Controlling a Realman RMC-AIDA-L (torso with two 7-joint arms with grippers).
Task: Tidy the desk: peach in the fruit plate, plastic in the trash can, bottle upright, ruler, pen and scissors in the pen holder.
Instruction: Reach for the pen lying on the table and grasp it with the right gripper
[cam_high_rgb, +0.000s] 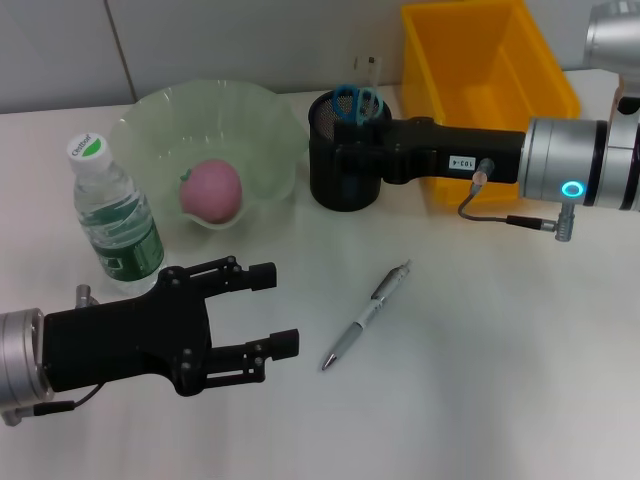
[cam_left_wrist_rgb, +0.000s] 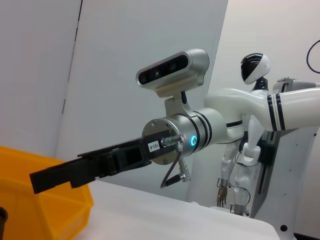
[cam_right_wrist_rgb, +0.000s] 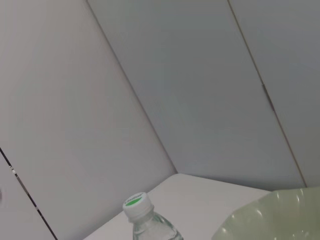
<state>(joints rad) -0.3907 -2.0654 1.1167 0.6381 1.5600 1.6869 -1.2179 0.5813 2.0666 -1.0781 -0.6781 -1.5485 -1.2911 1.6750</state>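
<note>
My left gripper (cam_high_rgb: 275, 310) hangs open just beside the pen (cam_high_rgb: 366, 316), fingers spread and holding nothing. The pen lies flat on the desk (cam_high_rgb: 480, 380), tilted, tip toward my left gripper, well apart from the pen holder (cam_high_rgb: 340, 150). My right gripper (cam_high_rgb: 345, 165) sits at the pen holder, where blue scissors (cam_high_rgb: 357, 101) already stand; whether it is open there, I cannot tell. The peach (cam_high_rgb: 210, 190) is in the fruit plate (cam_high_rgb: 160, 115) and the bottle (cam_high_rgb: 112, 215) stands upright beyond my left gripper. I judge the pen is next: I should turn my wrist so the fingers straddle its barrel crosswise, near the middle, descend level, then close gently so it does not roll.
</note>
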